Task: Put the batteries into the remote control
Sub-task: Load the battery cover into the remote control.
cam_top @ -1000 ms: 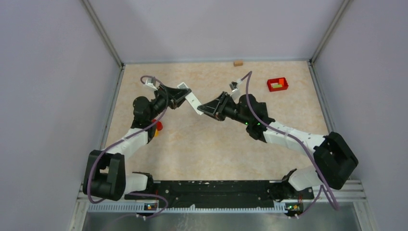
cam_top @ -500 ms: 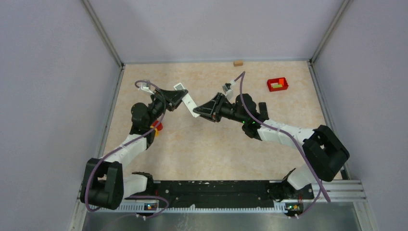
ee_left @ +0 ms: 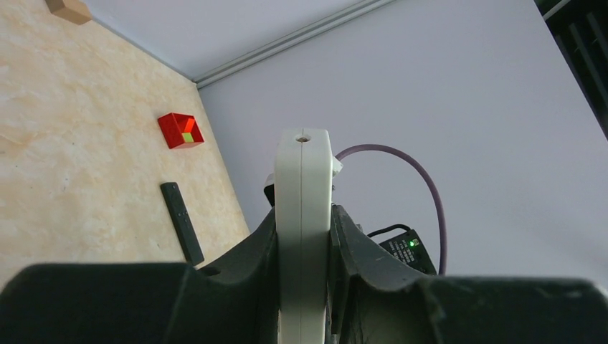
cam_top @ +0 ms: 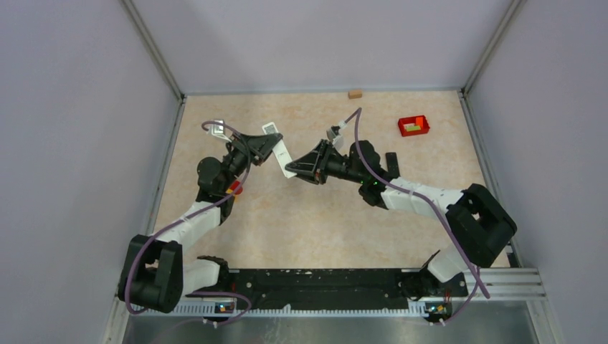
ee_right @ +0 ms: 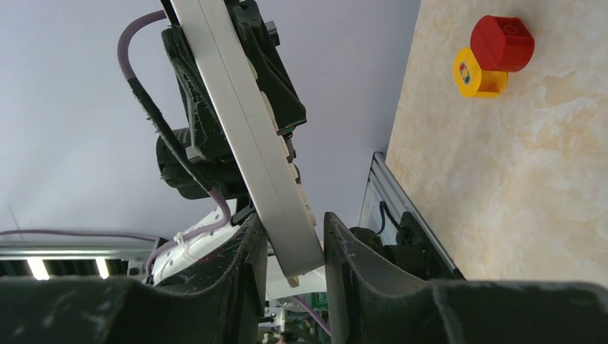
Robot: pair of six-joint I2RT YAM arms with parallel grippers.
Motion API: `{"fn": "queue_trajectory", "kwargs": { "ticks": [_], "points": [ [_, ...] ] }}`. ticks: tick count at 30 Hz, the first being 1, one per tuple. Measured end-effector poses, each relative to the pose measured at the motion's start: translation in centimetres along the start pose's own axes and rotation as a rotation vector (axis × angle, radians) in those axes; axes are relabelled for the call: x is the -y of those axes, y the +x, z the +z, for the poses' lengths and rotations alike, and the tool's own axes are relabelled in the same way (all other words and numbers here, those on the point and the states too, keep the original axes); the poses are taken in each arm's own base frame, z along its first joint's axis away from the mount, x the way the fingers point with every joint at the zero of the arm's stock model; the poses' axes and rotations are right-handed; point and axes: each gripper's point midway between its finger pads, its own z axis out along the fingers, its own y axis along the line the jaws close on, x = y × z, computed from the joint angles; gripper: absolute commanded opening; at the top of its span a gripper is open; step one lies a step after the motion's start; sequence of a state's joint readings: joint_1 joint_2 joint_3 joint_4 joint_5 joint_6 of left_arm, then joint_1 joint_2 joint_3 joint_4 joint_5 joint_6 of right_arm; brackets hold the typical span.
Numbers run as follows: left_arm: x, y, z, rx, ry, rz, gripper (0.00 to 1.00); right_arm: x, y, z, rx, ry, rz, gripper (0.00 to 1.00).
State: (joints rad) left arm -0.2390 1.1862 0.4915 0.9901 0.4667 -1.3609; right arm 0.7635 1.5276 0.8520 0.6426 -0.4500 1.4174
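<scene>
Gripping white remote control (cam_top: 281, 152) aloft near table (cam_top: 323, 222) centre: left gripper (ee_left: 302, 222) clamped on its 11 o'clock end, right gripper (ee_right: 294, 223) on 5 o'clock end. Lettering too small to read. At 2 o'clock, red bin (cam_top: 414, 126).

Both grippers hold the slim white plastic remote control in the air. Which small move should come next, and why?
Probably the right gripper should let go. The slim white plastic remote control hangs above the table, clamped by the left gripper too, so no gripper is free to fetch batteries.
</scene>
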Motion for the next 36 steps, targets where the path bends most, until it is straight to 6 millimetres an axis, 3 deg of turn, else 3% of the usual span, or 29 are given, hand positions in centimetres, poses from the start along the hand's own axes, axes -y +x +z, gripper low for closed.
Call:
{"fn": "queue_trajectory", "kwargs": {
  "ticks": [8,14,20,23,29,36],
  "points": [
    [-0.7,1.1,0.0,-0.035,-0.032,-0.004,0.0,0.7,0.0,0.0,0.001,0.03,0.021,0.41],
    [-0.8,5.1,-0.6,-0.205,-0.046,-0.067,0.0,0.6,-1.1,0.2,0.063,0.031,0.041,0.42],
    [-1.0,5.2,-0.7,-0.208,-0.062,-0.081,0.0,0.7,-1.1,0.2,0.067,0.036,0.044,0.44],
    [-1.1,5.2,-0.7,-0.211,-0.067,-0.076,0.0,0.8,-1.2,0.2,0.067,0.038,0.03,0.5],
    [-0.1,5.4,-0.3,-0.26,-0.049,-0.039,0.0,1.0,-1.3,-0.5,0.076,0.031,-0.06,0.74],
    [-0.2,6.8,-0.2,-0.368,-0.026,-0.046,0.0,0.5,-0.7,-2.2,0.04,-0.026,-0.269,0.77]
  ]
}}
